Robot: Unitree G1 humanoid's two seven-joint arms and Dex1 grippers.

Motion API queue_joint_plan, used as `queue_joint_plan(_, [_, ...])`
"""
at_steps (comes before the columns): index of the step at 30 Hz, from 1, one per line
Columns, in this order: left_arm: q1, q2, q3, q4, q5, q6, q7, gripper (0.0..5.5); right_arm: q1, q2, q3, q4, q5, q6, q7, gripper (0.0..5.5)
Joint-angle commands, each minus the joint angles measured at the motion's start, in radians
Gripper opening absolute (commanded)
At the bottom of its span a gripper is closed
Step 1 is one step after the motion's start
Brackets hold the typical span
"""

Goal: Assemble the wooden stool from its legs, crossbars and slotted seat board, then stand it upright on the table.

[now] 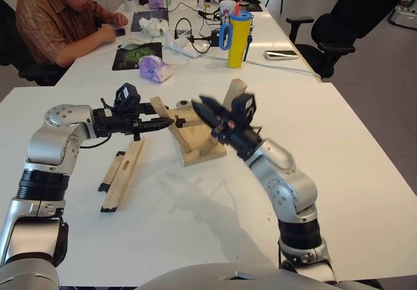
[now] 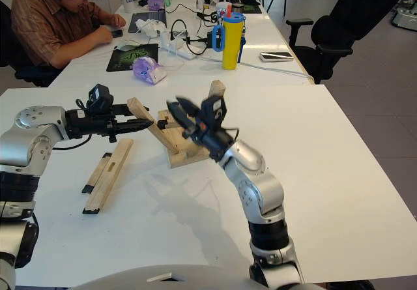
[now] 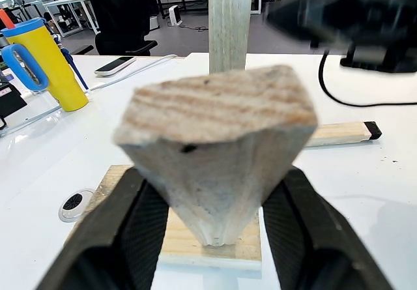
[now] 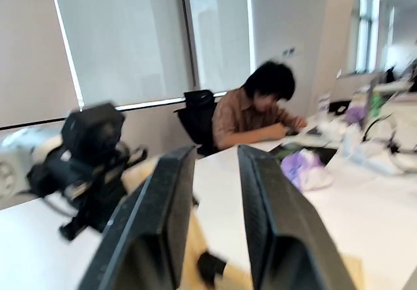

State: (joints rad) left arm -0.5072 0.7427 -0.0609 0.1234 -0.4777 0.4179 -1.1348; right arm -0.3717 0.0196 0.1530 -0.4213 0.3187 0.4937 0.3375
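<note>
Clamping a tilted leg (image 3: 215, 140), left gripper (image 1: 161, 122), right gripper (image 4: 218, 199) parted nearby

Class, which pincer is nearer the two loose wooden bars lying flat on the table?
Left. The left pincer grips a stool leg just beyond the bars; the right pincer hovers farther right.

Between the left tool's (image 1: 161, 122) black, matt pads (image 3: 146, 228), seemingly rubber, a leg (image 3: 215, 140) of pale, unvarnished wood is held, its end grain rough-sawn. Beneath the tool, the desk (image 3: 365, 192) is seen as smooth, faintly glossy white.
</note>
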Motion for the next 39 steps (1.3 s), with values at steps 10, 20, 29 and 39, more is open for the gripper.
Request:
queue_joint_plan(10, [0.057, -0.062, -0.041, 0.012, 0.032, 0.057, 0.036, 2.01, 0.049, -0.100, 0.386, 0.595, -0.394, 0.139, -0.047, 1.19])
queue_joint_plan(20, [0.075, -0.092, 0.005, 0.003, -0.008, 0.063, 0.050, 2.01, 0.079, -0.035, 0.066, 0.276, -0.114, -0.094, 0.008, 1.19])
queue_joint_plan(29, [-0.058, -0.028, -0.002, 0.083, 0.006, 0.047, -0.090, 2.01, 0.256, -0.174, 0.021, 0.221, -0.006, -0.039, 0.145, 1.01])
queue_joint_plan(39, [-0.094, -0.057, -0.065, 0.162, 0.043, 0.019, -0.195, 2.01, 0.224, -0.058, 0.094, 0.460, -0.111, -0.180, 0.069, 0.00])
